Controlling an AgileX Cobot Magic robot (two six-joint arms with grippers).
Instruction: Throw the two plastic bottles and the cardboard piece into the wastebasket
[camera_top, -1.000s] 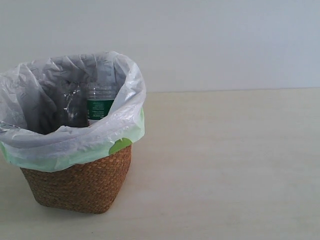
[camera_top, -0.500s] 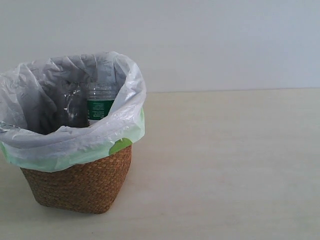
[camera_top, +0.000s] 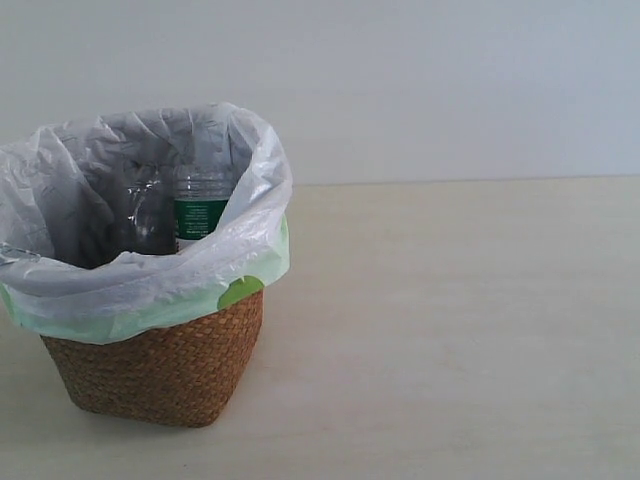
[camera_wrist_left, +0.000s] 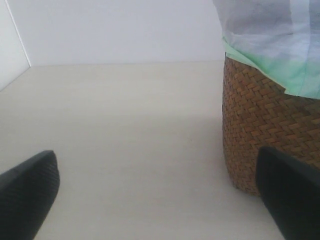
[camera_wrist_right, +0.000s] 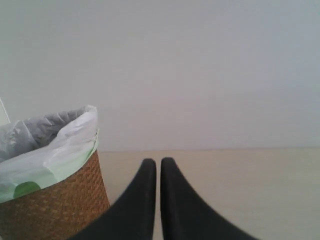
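The brown wicker wastebasket (camera_top: 160, 365) with its white bag stands at the left of the exterior view. Inside it a bottle with a green-and-white label (camera_top: 200, 215) stands upright beside a second clear bottle (camera_top: 145, 210); its label is hidden. The cardboard piece is not visible. No gripper shows in the exterior view. My left gripper (camera_wrist_left: 160, 200) is open, well above the table, with the wastebasket (camera_wrist_left: 260, 115) close beside one finger. My right gripper (camera_wrist_right: 158, 167) is shut on nothing, with the wastebasket (camera_wrist_right: 55, 200) off to one side.
The pale table (camera_top: 450, 330) stretches bare to the right of the basket, ending at a plain white wall (camera_top: 450, 80). In the left wrist view a wall corner (camera_wrist_left: 20, 45) rises at the table's far side.
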